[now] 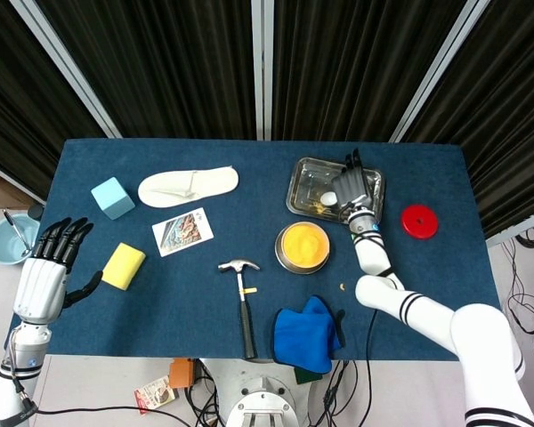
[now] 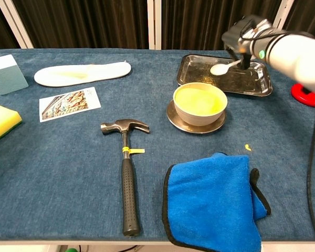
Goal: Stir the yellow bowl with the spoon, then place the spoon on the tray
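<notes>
Spoon [image 2: 224, 66] held by right robot hand [image 1: 351, 189], white bowl end over the tray [image 2: 194, 76], upper right of frame. Yellow bowl [image 2: 200, 103] just below tray on its saucer, spoon clear of it. Left robot hand [image 1: 52, 258] at lower left edge off the desk [image 1: 205, 294], fingers apart, holding nothing.

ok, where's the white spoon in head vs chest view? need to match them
Head view: white spoon sits upper right of centre, its bowl over the metal tray, held by the right hand.
Chest view: white spoon is at upper right, over the same metal tray, held by the right hand.
Shared landmark: the yellow bowl just in front of the tray.
</notes>
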Controlling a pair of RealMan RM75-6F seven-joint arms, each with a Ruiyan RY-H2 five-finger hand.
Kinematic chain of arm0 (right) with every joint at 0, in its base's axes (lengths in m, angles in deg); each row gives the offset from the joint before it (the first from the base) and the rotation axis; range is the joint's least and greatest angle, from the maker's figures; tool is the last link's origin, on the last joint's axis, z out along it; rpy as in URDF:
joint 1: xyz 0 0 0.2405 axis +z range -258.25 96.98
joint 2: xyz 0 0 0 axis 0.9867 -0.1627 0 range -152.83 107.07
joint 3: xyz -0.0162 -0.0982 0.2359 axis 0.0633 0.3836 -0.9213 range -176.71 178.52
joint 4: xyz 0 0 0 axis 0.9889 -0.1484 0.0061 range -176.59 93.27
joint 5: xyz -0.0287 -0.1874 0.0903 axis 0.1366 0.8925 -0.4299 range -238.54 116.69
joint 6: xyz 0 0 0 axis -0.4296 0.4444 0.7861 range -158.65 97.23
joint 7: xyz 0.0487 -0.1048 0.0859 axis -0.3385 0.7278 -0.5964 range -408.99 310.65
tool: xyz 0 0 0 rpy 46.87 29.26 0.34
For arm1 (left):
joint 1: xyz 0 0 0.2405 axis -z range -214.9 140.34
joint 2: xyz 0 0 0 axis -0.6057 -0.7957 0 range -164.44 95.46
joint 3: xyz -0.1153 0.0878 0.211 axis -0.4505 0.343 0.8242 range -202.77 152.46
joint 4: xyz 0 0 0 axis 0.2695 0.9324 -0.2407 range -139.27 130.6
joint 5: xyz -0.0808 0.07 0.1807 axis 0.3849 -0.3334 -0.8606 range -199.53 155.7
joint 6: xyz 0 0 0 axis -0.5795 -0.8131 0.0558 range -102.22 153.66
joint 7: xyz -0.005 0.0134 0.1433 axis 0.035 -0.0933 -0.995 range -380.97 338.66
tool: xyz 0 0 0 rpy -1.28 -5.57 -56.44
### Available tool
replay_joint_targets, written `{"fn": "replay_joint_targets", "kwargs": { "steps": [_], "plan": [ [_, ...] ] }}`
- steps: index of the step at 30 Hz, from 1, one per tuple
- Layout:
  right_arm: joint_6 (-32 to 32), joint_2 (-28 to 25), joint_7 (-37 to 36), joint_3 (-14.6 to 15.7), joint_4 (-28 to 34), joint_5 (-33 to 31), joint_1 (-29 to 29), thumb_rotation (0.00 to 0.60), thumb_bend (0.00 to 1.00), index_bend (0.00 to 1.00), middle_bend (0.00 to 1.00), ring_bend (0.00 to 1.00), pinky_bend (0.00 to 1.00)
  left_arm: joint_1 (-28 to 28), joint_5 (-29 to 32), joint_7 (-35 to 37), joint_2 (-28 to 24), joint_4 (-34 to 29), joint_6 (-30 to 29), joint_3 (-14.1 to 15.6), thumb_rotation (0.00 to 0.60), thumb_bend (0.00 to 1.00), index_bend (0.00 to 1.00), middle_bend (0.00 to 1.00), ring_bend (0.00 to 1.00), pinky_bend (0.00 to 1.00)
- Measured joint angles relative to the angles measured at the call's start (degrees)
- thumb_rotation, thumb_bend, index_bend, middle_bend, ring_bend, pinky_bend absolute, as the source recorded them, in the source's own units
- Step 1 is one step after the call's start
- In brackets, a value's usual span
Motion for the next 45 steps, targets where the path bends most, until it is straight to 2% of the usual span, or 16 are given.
{"fn": "replay_joint_targets", "kwargs": {
  "steps": [9,11,15,18,21,27,31,34,37,42,45],
  "plan": [
    [-5.49,7.90,-0.14,-0.33,-12.13,-6.13,3.40,0.600,0.41,0.49,0.25,0.03,0.00,-0.27,0.38,0.15,0.01,0.24,0.03,0.09,0.600,0.24,0.11,0.11,0.08,0.13],
    [-5.94,8.35,-0.63,-0.53,-12.80,-6.57,3.84,0.600,0.38,0.43,0.23,0.02,0.00,-0.30,0.34,0.17,-0.04,0.33,0.01,0.11,0.600,0.24,0.11,0.11,0.08,0.13],
    [-4.97,7.11,-1.59,-0.60,-10.73,-5.77,3.45,0.600,0.37,0.38,0.22,0.02,0.00,-0.17,0.24,0.21,-0.07,0.38,0.11,0.05,0.600,0.24,0.11,0.11,0.08,0.13],
    [-3.31,4.63,-2.56,-0.56,-6.53,-4.79,2.55,0.600,0.37,0.36,0.22,0.02,0.00,0.00,0.11,0.16,-0.21,0.38,0.15,-0.07,0.600,0.24,0.11,0.11,0.08,0.13],
    [-0.76,0.66,-3.99,-0.40,0.47,-3.24,0.93,0.600,0.37,0.36,0.22,0.02,0.00,0.13,0.07,0.02,-0.49,0.27,0.27,-0.17,0.600,0.24,0.11,0.11,0.08,0.13],
    [8.19,-11.75,-8.14,1.27,22.29,3.51,-5.33,0.600,0.37,0.35,0.21,0.02,0.00,0.32,0.23,-0.60,-1.52,-0.37,0.82,-0.27,0.600,0.24,0.11,0.11,0.08,0.13],
    [18.21,-23.70,-13.97,4.32,38.49,12.98,-13.38,0.600,0.36,0.30,0.19,0.02,0.00,0.17,0.99,-1.38,-2.68,-1.30,1.69,-0.05,0.600,0.24,0.11,0.11,0.08,0.13],
    [26.06,-30.44,-20.92,7.22,44.89,21.58,-20.21,0.600,0.33,0.25,0.16,0.01,0.00,-0.13,2.31,-1.98,-3.99,-2.58,2.98,0.30,0.600,0.24,0.11,0.11,0.08,0.13],
    [33.14,-33.40,-29.37,10.10,46.47,28.41,-26.39,0.600,0.28,0.16,0.11,0.00,0.00,-0.63,4.47,-2.55,-5.67,-4.46,4.48,0.67,0.600,0.24,0.11,0.11,0.08,0.13],
    [40.87,-34.92,-43.80,14.32,44.39,36.23,-35.22,0.600,0.27,0.01,0.01,0.00,0.00,-2.75,7.10,-3.24,-7.17,-6.04,4.86,1.46,0.600,0.24,0.10,0.11,0.08,0.12],
    [44.97,-34.69,-52.48,16.80,41.08,40.44,-40.82,0.600,0.27,0.00,0.00,0.00,0.00,-4.29,7.28,-3.10,-7.07,-5.86,3.64,2.19,0.600,0.24,0.10,0.11,0.08,0.12]
  ]
}}
